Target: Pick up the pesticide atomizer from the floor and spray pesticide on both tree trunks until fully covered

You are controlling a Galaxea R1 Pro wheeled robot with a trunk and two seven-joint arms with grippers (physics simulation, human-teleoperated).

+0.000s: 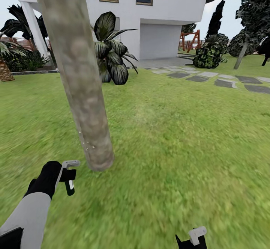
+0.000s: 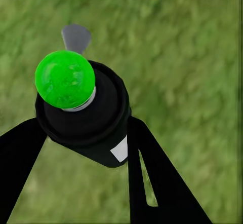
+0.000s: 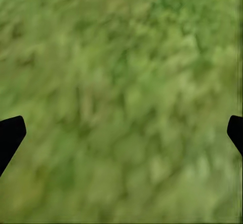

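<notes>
Atomizer (image 2: 83, 115) in left gripper (image 2: 83, 133)

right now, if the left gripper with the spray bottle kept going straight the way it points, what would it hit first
Most likely the green lawn. The left gripper, shut on the dark green-black atomizer with the grey trigger nozzle, looks down along its fingers at grass. The base of the thick mottled grey-beige tree trunk sits just ahead, off that line; depth is unclear.

Left gripper (image 1: 65, 177) clamped around something, arm low; right gripper (image 3: 121, 133) spread wide

White house (image 1: 157, 20) with garage door, stepping stones (image 1: 221, 80), green lawn (image 1: 180, 147)
</notes>
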